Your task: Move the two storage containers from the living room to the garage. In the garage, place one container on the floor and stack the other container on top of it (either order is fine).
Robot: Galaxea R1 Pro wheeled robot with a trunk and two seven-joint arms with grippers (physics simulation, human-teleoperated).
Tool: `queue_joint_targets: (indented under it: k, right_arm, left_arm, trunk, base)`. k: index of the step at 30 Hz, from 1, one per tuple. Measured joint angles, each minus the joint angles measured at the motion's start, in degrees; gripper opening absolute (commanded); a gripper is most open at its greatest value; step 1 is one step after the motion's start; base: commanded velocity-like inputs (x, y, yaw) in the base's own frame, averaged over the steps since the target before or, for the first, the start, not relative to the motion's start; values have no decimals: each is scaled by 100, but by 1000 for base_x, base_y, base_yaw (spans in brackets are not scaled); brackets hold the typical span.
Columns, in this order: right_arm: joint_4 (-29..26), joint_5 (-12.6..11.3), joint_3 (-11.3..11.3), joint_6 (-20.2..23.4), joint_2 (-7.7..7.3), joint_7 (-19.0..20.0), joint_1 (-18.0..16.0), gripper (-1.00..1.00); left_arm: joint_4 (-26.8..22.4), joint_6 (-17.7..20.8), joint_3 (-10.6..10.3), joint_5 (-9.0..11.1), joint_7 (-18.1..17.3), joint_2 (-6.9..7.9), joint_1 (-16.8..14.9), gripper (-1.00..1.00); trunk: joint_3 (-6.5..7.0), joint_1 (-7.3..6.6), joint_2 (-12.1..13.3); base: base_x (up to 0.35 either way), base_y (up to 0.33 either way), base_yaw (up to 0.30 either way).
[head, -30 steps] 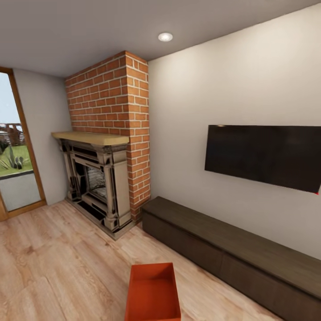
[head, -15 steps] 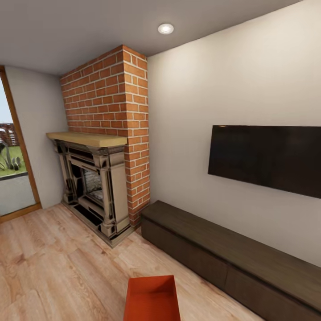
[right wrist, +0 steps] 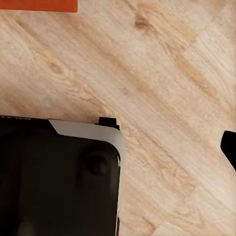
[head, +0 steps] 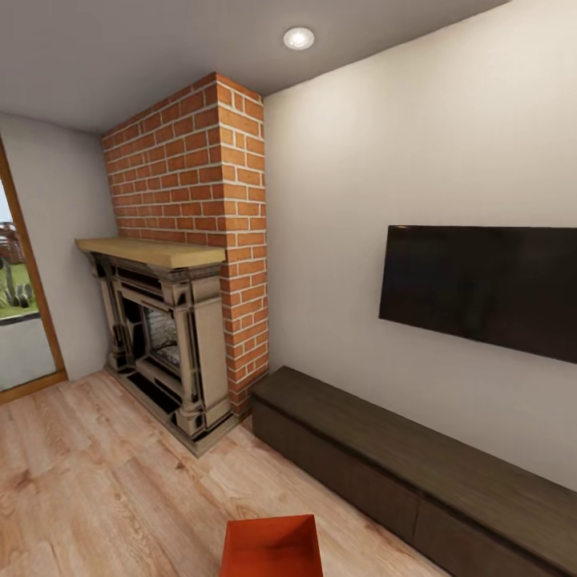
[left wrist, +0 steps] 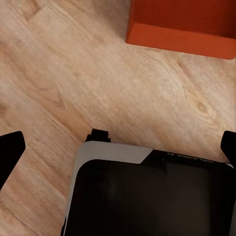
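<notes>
Daylight comes through a glass door (head: 20, 320) at the far left of the head view, then comes an ornate fireplace (head: 160, 336) under a red brick chimney (head: 200, 176), a long dark bench (head: 417, 465) along the white wall, and a black TV (head: 481, 288) mounted above it. On the light wood floor (head: 96, 481), at the bottom edge of that view and just in front of the robot, sits one orange-red storage container (head: 271, 546), open side up and with nothing inside that I can see.

The left wrist view looks down past the robot's dark base (left wrist: 147, 191) at the container's side wall (left wrist: 179, 34). Dark fingertips (left wrist: 10, 152) show at both edges of that picture, spread wide, so the left claw (left wrist: 118, 152) looks open and holds nothing. In the right wrist view a sliver of the container (right wrist: 37, 5) shows at one edge, and only one fingertip (right wrist: 230, 147) is visible, so I cannot tell how the right claw stands.

Risk from here, as I judge it: the base is close to the box and could nudge or shove it across the floor, spoiling a two-handed pickup. Thin walls may also flex or slip under a one-sided grip.

The container's near end is cut off, so its long axis cannot be settled; it seems to run away from the robot, towards the bench.
</notes>
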Motion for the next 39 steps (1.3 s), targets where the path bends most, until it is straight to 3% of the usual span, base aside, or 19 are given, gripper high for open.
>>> queue_joint_targets:
  k: [9,29,39]
  right_arm:
    - [1,-1,1,18,24,3,1,100]
    - [0,-1,-2,17,9,0,-1,100]
    - [-1,0,-6,9,9,0,1,100]
  left_arm:
    - [0,-1,0,0,-1,3,0,100]
    - [0,0,1,0,-1,3,0,100]
    - [0,-2,1,-1,-1,-2,0,100]
  trunk:
    - [0,0,1]
    - [0,0,1]
    - [0,1,-1]
  base:
    - [7,0,42]
    - [0,0,255]
    - [0,-37,29]
